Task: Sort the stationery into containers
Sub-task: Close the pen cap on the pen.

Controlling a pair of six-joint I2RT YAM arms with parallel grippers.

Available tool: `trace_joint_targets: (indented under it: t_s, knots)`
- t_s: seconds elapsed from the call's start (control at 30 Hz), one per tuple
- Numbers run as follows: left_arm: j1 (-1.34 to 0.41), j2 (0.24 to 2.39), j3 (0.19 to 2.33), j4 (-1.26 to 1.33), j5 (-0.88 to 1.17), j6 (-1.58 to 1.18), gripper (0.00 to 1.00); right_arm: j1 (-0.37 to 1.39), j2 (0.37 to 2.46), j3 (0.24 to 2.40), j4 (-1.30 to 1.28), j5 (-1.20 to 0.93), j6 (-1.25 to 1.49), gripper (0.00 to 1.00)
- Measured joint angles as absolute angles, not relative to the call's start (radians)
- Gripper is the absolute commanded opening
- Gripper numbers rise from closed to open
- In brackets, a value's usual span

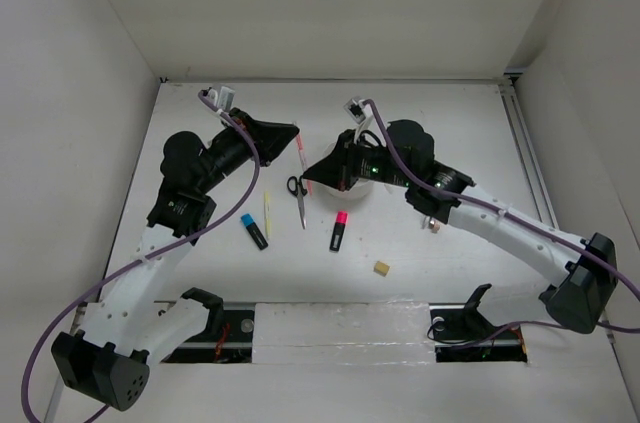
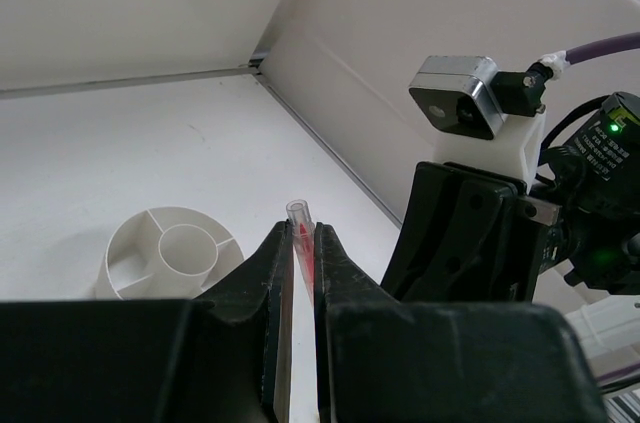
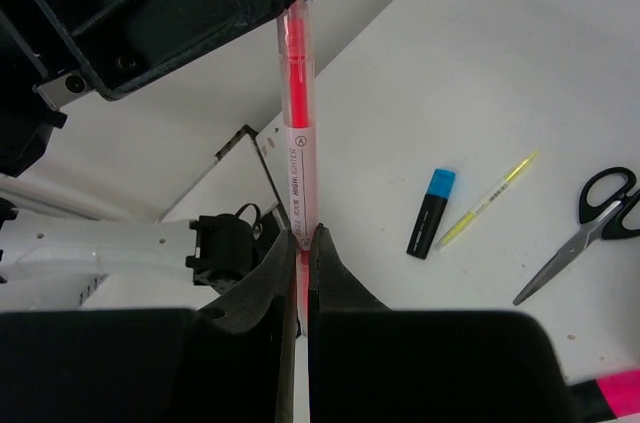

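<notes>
red pen (image 1: 300, 158) — axis near-far | pinched by left gripper (image 2: 297, 241), right gripper (image 3: 301, 239)

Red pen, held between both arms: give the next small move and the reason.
Probably open the left gripper and let go. Both grippers are shut on the red pen, one at each end, and the white organiser lies right beside the right gripper in the top view, so the right one looks better placed to drop it in.

The left arm (image 1: 140, 273) and right arm (image 1: 510, 228) share white links, bulky black joints and a purple cable (image 1: 259, 161), the left pincer (image 1: 296, 130) and right pincer (image 1: 308, 175) are black, and a green light (image 2: 611, 127) dots the right wrist.
</notes>
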State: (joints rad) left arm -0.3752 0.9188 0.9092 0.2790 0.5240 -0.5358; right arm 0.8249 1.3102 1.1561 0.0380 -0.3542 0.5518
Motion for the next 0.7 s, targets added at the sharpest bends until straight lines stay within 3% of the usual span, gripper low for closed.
trace_joint_targets:
  t_s: [0.27, 0.3, 0.4, 0.47, 0.53, 0.6, 0.63, 0.67, 0.7]
  knots:
    - [-0.377, 0.912, 0.942, 0.223, 0.501, -0.532, 0.00, 0.838, 1.334, 1.135, 0.120, -0.367, 0.529, 0.00]
    - [-0.379, 0.912, 0.961, 0.194, 0.501, -0.530, 0.04, 0.839, 1.334, 1.116, 0.159, -0.367, 0.526, 0.00]
    - [-0.385, 0.923, 1.025, 0.110, 0.506, -0.506, 0.22, 0.846, 1.333, 1.081, 0.252, -0.366, 0.511, 0.00]
    - [-0.389, 0.936, 1.057, 0.068, 0.527, -0.495, 0.42, 0.847, 1.332, 1.074, 0.300, -0.360, 0.500, 0.00]
    - [-0.397, 0.943, 1.065, 0.035, 0.545, -0.491, 0.56, 0.847, 1.323, 1.071, 0.332, -0.349, 0.489, 0.00]
    - [-0.400, 0.945, 1.065, -0.005, 0.561, -0.489, 0.74, 0.847, 1.315, 1.071, 0.355, -0.339, 0.480, 0.00]
    - [-0.400, 0.945, 1.065, -0.010, 0.562, -0.486, 0.91, 0.846, 1.312, 1.071, 0.363, -0.334, 0.474, 0.00]
    - [-0.400, 0.944, 1.065, -0.017, 0.565, -0.484, 1.00, 0.846, 1.309, 1.071, 0.369, -0.329, 0.470, 0.00]
    - [-0.400, 0.941, 1.065, -0.022, 0.564, -0.481, 1.00, 0.846, 1.309, 1.071, 0.374, -0.323, 0.467, 0.00]
